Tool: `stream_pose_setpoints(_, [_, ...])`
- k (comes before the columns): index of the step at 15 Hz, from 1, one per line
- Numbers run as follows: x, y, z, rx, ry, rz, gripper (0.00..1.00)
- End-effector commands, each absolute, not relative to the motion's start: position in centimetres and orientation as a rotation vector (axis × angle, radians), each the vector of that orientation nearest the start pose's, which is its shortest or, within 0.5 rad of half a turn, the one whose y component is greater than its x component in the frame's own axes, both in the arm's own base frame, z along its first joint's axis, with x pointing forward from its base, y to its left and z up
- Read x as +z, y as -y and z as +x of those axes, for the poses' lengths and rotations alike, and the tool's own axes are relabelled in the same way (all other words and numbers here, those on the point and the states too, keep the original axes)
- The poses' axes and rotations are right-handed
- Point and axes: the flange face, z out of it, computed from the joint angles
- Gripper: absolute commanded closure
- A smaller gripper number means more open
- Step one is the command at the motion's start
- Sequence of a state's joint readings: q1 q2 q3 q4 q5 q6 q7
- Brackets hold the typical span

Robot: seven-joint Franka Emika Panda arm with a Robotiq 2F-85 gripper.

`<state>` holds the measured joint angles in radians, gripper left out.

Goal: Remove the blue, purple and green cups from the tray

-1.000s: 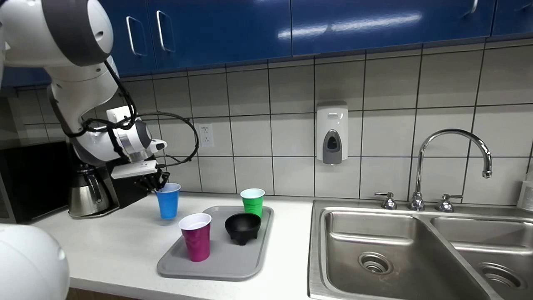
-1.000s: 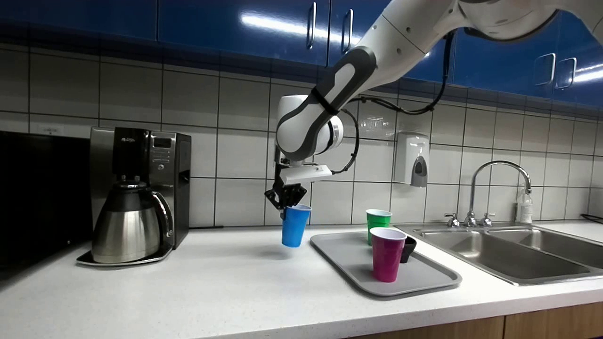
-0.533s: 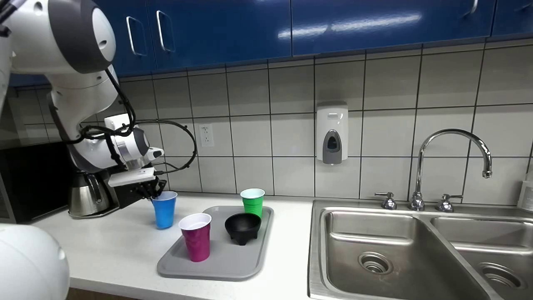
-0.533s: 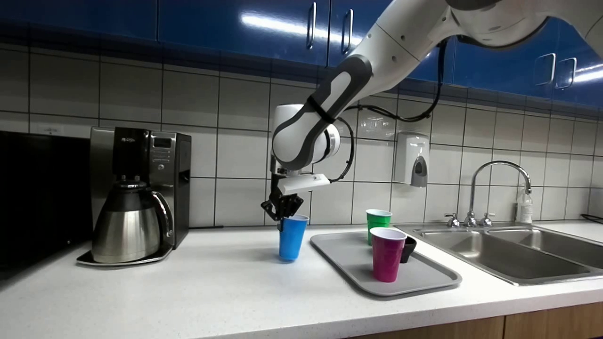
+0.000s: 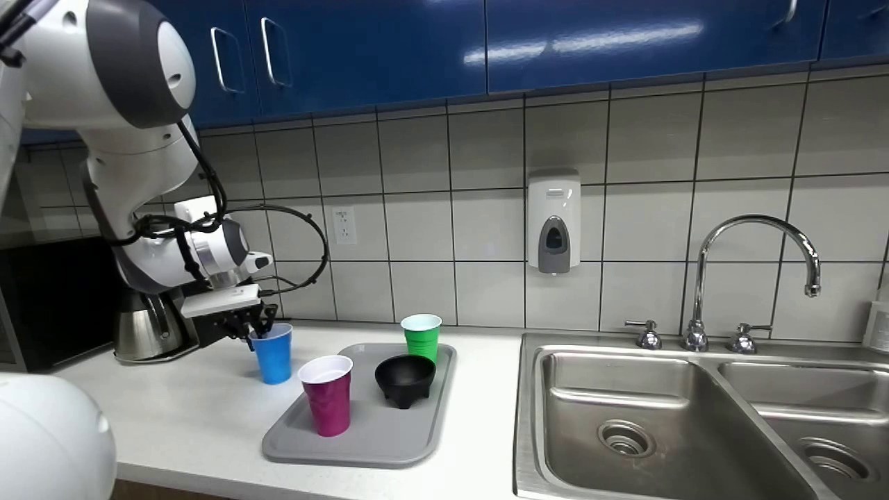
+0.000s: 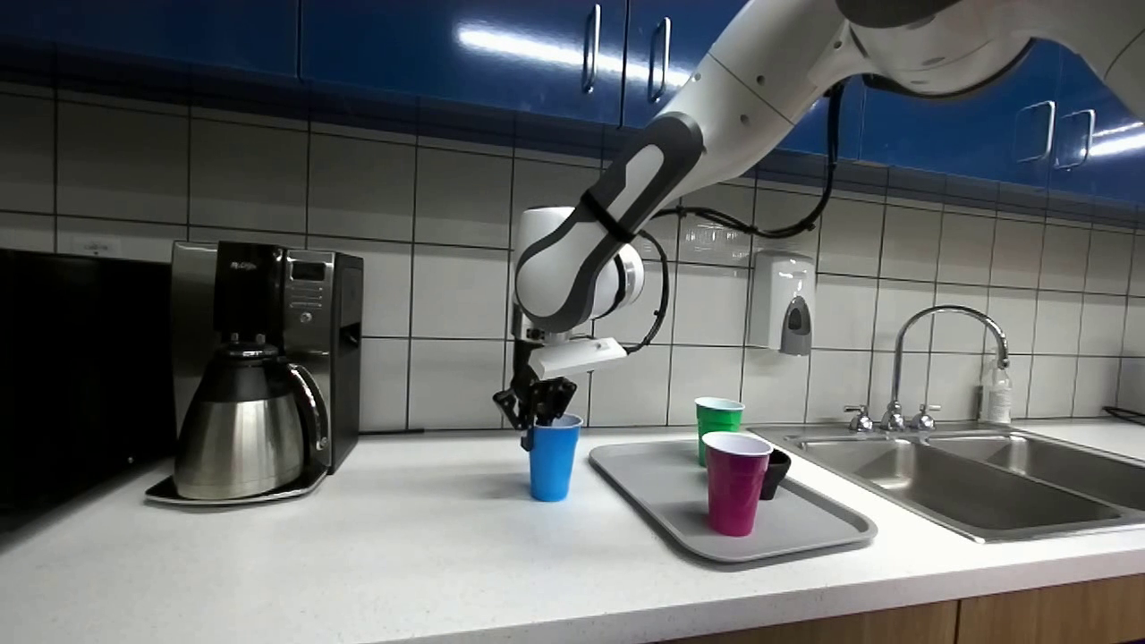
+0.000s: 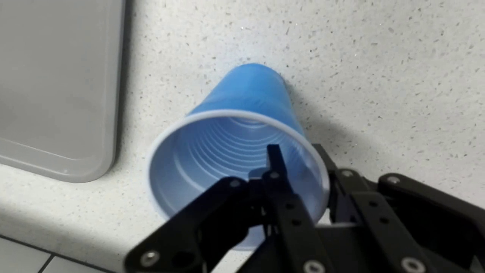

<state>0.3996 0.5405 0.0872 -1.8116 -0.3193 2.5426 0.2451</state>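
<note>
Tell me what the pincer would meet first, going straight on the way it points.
Most likely the blue cup: the pincer points roughly down, one finger inside the cup, one outside. The outer one might reach the white countertop instead; depth is hard to judge.

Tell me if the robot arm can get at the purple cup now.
Probably yes: nothing covers the purple cup, but the gripper should first lift off the blue cup, whose wall sits between its open jaws.

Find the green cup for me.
In an exterior view, the green cup stands near the far right corner of the tray, directly behind the black bowl.
</note>
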Motion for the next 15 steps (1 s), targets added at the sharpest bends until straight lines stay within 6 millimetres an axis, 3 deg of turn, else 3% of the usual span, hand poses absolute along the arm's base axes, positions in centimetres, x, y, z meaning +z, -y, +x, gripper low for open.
stream_pose_setpoints(1, [26.6, -31.5, 59.2, -0.377, 0.792, -3.102, 0.44])
stream_pose_setpoints(7, [28.0, -31.3, 59.2, -0.419, 0.780, -3.098, 0.01])
stream_pose_setpoints(15, [32.0, -31.1, 59.0, -0.510, 0.757, -3.069, 0.00])
